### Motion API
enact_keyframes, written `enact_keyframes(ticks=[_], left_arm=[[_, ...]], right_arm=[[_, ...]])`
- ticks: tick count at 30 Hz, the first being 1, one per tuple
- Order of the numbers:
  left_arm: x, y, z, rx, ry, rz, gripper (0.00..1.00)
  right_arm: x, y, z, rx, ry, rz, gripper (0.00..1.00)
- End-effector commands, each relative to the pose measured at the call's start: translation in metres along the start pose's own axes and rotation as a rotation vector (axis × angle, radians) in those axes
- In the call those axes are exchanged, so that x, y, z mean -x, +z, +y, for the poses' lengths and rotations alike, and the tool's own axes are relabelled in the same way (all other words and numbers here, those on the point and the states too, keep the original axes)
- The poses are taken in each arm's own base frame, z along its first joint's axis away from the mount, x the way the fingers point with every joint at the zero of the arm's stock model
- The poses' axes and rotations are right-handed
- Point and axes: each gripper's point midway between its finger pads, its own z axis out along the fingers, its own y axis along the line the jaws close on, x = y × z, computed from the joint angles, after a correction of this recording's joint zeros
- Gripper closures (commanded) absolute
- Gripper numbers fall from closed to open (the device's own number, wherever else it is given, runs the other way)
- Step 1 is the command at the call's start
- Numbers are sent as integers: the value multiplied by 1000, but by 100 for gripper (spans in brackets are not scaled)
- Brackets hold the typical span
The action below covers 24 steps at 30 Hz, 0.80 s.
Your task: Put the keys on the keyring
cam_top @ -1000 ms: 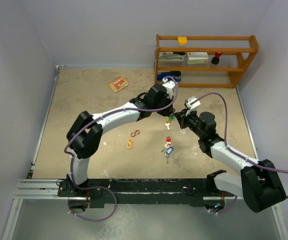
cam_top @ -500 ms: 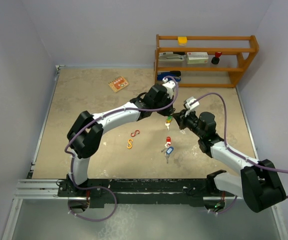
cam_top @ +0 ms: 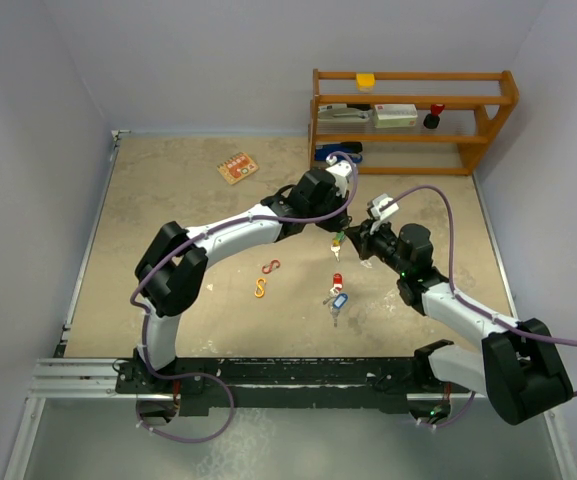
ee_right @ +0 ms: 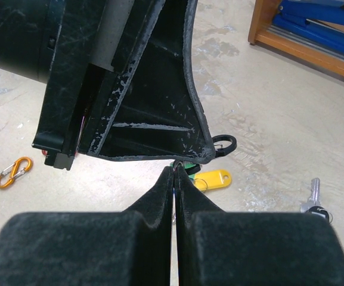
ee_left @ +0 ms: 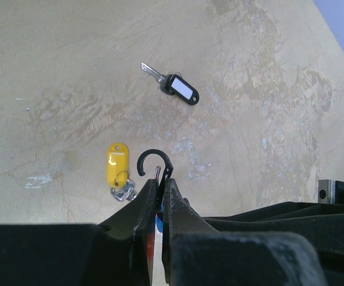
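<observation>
in left claw (ee_left: 161, 186): black hook-shaped keyring (ee_left: 154, 159), glossy yellow plastic key tag (ee_left: 117, 162) beside.

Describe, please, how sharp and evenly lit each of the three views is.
Top external: even, soft light, no glare, keys tiny. Left wrist: yellow tag crisp, own fingers dark and soft. Right wrist: near fingers blurred, left gripper blocks much.
</observation>
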Motion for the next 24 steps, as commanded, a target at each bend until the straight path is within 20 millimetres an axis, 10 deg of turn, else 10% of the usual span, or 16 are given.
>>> enact_keyframes(ticks=[1, 10, 18, 24], left_arm=[[40, -4, -16, -27, 1, -123, 100], [61, -13, -8, 18, -59, -229, 100], [78, -36, 20, 57, -128, -328, 100], [83, -57, 46, 75, -193, -399, 100]], right_arm=[[26, 4, 11, 62, -11, -62, 100], [29, -2, 7, 15, 60, -67, 65], [30, -44, -58, -453, 243, -81, 53], [20, -54, -71, -554, 296, -54, 35]])
